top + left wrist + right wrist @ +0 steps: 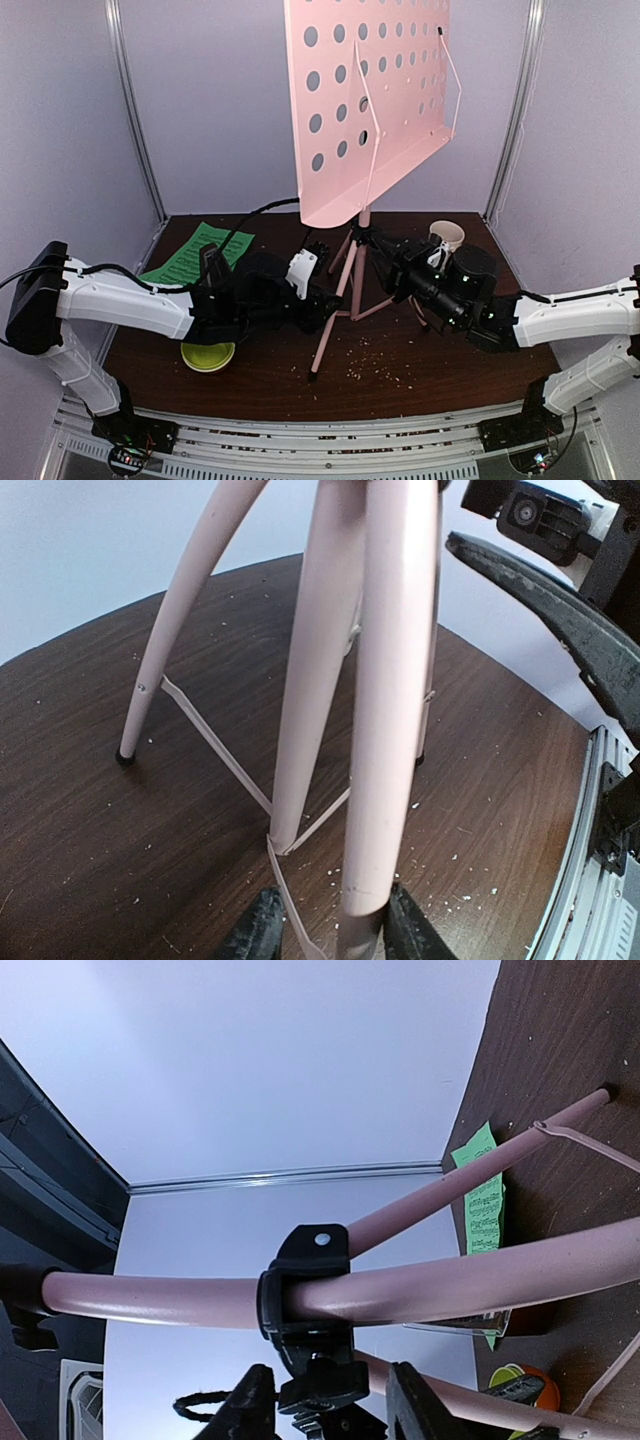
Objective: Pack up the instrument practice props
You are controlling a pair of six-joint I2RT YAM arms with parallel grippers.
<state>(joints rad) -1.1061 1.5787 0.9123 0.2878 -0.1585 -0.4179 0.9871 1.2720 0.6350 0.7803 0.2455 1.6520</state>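
I see the music stand [385,680] in pale pink, its desk [345,195] dotted with rows of round holes. The sheet-music pages [195,252] are bright green with black print. The bowl [208,356] is yellow-green, the mug [447,236] white, the table [420,375] dark brown wood grain flecked with pale crumbs [365,345].

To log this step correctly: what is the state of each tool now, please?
Left tool: around a pink stand leg; whether it clamps cannot be told.
Right tool: open, around the stand's black knob.
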